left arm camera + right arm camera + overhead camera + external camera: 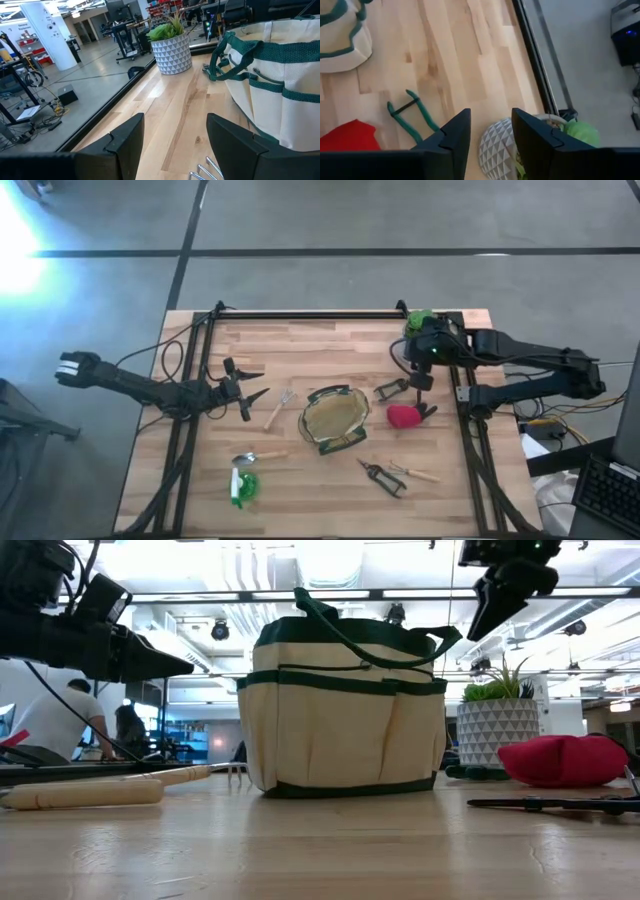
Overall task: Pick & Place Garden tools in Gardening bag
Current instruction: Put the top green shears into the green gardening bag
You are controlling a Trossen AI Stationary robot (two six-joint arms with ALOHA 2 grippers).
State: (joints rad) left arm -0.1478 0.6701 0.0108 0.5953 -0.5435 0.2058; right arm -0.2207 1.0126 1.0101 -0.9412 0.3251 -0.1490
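The olive-tan gardening bag [335,420] stands upright mid-table, mouth up. My left gripper [256,385] is open and empty, left of the bag, well above and a little to the left of a wooden-handled fork [280,408] whose tines show in the left wrist view [206,170]. My right gripper [421,384] is open and empty, raised over the table right of the bag, near green-handled shears [410,115] and the red glove piece [403,416]. A metal trowel [256,456], a bright green piece [243,485] and black-handled shears [382,477] lie flat near the front edge.
A green plant in a white patterned pot [420,320] stands at the far right corner, close to my right arm. A wooden-handled tool [416,471] lies beside the black shears. Black frame rails [300,315] run along the table's far and side edges.
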